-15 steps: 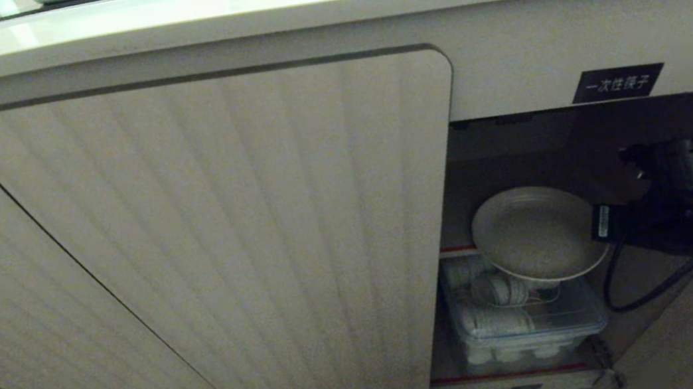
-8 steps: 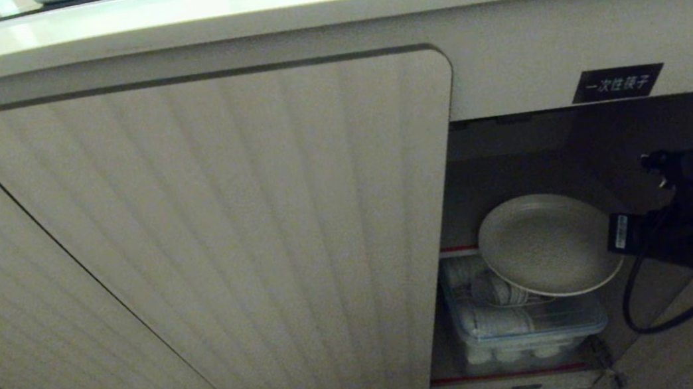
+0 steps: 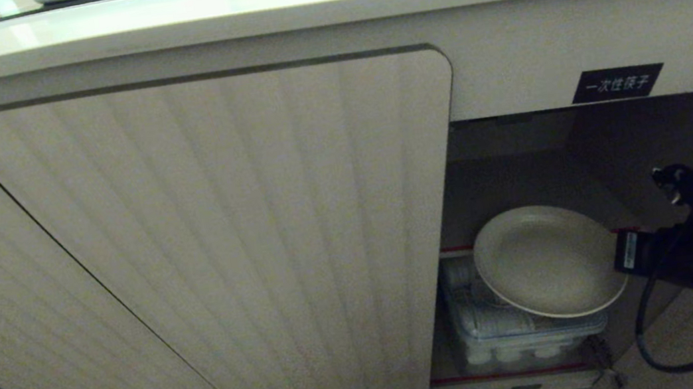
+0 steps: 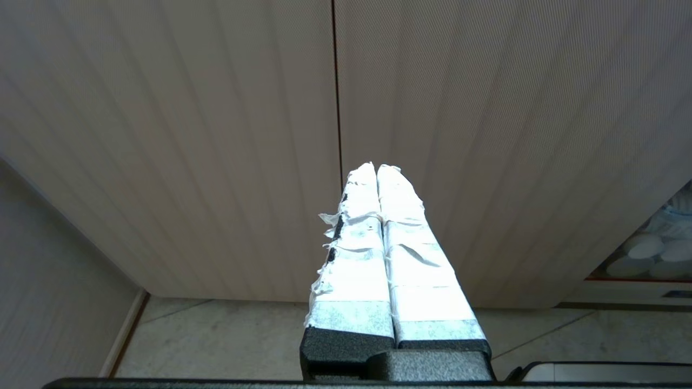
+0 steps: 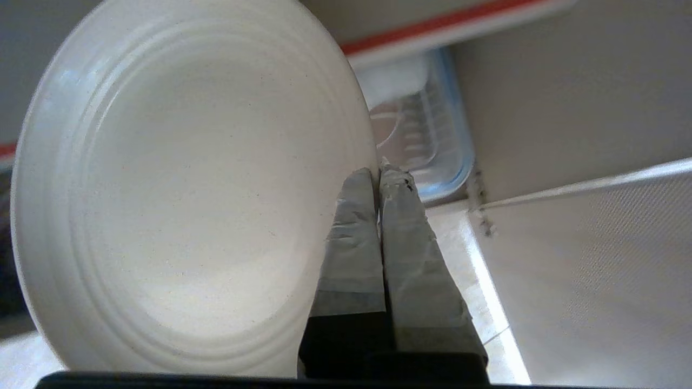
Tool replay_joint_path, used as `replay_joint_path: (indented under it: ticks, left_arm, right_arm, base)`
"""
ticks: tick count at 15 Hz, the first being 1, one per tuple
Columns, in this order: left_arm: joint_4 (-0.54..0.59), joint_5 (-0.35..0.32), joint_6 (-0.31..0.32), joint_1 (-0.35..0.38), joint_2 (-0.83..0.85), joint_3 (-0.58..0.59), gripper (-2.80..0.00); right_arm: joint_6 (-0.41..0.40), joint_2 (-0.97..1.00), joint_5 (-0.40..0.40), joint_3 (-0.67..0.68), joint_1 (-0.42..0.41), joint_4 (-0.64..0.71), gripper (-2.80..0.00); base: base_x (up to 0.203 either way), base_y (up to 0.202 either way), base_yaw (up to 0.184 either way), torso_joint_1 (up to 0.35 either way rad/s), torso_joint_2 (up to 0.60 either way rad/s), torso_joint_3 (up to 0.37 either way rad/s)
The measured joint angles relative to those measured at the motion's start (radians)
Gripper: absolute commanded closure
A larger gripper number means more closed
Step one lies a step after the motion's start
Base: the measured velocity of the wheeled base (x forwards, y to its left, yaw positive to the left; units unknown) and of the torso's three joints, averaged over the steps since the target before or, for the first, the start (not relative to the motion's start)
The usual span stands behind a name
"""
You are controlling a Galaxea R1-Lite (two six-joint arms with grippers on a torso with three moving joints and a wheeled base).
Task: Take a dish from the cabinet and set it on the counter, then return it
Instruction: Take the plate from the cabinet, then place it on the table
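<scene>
The cream-white dish (image 3: 546, 258) hangs tilted in the open right-hand compartment of the cabinet (image 3: 225, 237), in front of the red-edged shelf and above a clear plastic bin (image 3: 525, 331) of white crockery. The right gripper (image 5: 378, 175) reaches in from the dish's right side; its taped fingers (image 5: 351, 232) are pressed together on the plate's rim, pinching the edge between them. The left gripper (image 4: 377, 170) sits apart, facing the ribbed closed doors, its taped fingers closed against each other and holding nothing.
</scene>
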Motion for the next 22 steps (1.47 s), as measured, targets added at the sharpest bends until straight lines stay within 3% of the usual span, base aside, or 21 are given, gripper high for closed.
replay_joint_path:
  ticks: [13, 22]
  left_arm:
    - [0.0, 0.0, 0.0, 0.0, 0.0, 0.0, 0.0]
    - [0.0, 0.0, 0.0, 0.0, 0.0, 0.0, 0.0]
  right_arm:
    - [0.012, -0.208, 0.0, 0.285, 0.131, -0.009, 0.0]
    - [0.087, -0.272, 0.0, 0.381, 0.258, -0.007, 0.0]
  base:
    - [0.0, 0.0, 0.0, 0.0, 0.0, 0.0]
    - [0.0, 0.0, 0.0, 0.0, 0.0, 0.0]
